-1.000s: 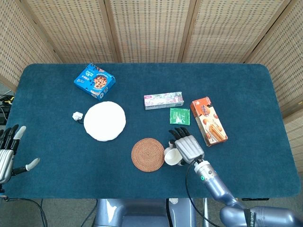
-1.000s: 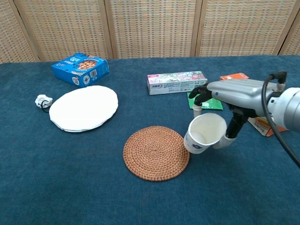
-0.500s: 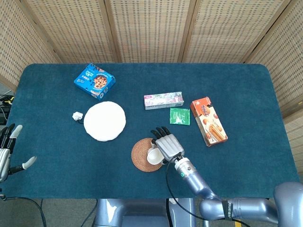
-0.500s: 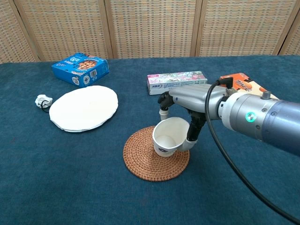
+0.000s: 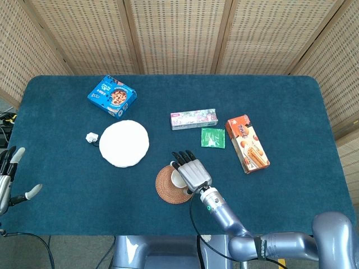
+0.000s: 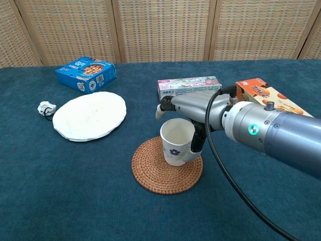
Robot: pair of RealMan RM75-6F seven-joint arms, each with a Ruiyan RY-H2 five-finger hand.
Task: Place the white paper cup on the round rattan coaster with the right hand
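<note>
The white paper cup [image 6: 176,142] with a small blue flower print stands upright on the round rattan coaster [image 6: 155,172], a little right of its centre. My right hand [image 6: 188,111] reaches over the cup from the right, thumb against its right side and fingers above the rim. From the head view the right hand [image 5: 190,170] covers part of the cup [image 5: 176,178] over the coaster [image 5: 166,190]. My left hand [image 5: 11,179] hovers at the table's left edge, fingers spread, holding nothing.
A white plate [image 6: 89,115] and a crumpled scrap [image 6: 46,108] lie to the left, a blue cookie box [image 6: 86,74] behind them. A long toothpaste box [image 6: 188,86], a green sachet [image 5: 213,137] and an orange biscuit box [image 5: 247,143] sit to the right.
My right hand carried the tilted cup leftward from beside the coaster onto it and set it upright. The left hand drifted slightly.
</note>
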